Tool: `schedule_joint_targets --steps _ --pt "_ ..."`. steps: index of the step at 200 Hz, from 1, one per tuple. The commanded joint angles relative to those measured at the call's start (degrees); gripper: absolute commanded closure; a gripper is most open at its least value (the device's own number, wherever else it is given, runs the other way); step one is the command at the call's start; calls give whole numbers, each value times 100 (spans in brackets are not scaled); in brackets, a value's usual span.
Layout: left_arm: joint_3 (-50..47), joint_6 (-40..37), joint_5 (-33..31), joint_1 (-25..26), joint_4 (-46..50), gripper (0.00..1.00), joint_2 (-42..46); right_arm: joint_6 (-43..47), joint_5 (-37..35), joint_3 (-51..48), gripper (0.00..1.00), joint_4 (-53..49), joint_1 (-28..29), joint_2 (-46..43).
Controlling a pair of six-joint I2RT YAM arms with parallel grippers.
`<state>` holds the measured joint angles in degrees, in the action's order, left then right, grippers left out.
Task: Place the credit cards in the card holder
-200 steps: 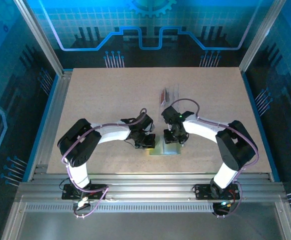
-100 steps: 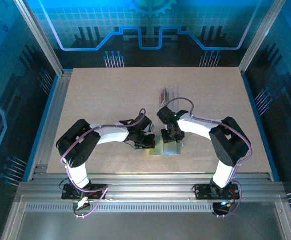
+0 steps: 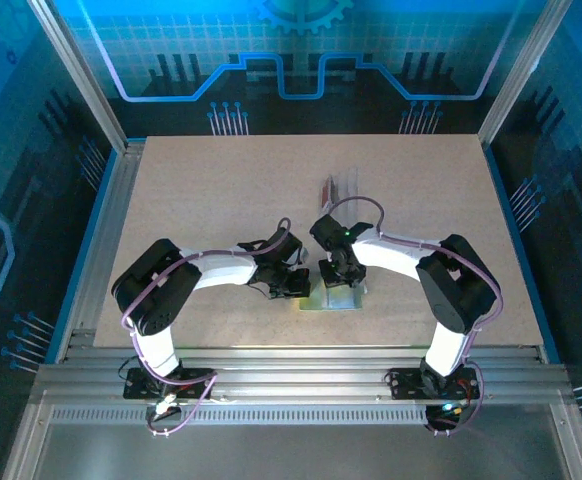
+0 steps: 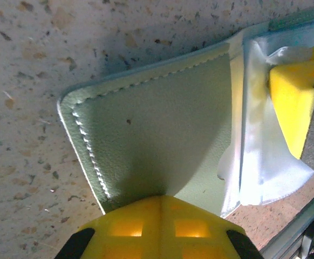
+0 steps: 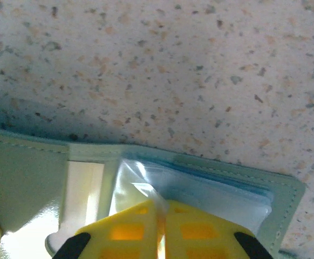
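Two claws meet at the card holder (image 3: 333, 303), which lies open on the desk (image 3: 201, 200) close to the middle of its near edge. The left claw (image 4: 162, 202) is closed together, pinching the edge of the green cover (image 4: 157, 118). The right claw (image 5: 161, 208) is clamped on the holder's clear inner sleeve (image 5: 211, 189). The credit cards (image 3: 327, 191) lie beside a clear pouch (image 3: 348, 182), nearer the desk's middle.

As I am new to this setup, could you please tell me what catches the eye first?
Both arms meet over the pale green card holder near the table's front middle. The left gripper is shut on its cover, and the right gripper pinches its clear sleeve; a clear pouch lies farther back.
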<state>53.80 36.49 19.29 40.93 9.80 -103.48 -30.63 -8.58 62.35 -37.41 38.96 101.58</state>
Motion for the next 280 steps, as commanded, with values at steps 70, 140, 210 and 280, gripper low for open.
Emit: schedule_joint_targets --steps 70,140,210,280 --pt "-587 312 -186 59 -349 100 -379 34 568 722 93 -519 266 63" --pt "-735 482 -119 56 -637 100 -400 -339 1833 162 61 377 90 -213" --pt "-997 801 459 -140 -1404 100 -345 -734 3196 -320 41 1543 -55 -731" --pt "-1280 784 414 -232 -1373 84 342 -1039 2944 235 39 1700 96 -352"
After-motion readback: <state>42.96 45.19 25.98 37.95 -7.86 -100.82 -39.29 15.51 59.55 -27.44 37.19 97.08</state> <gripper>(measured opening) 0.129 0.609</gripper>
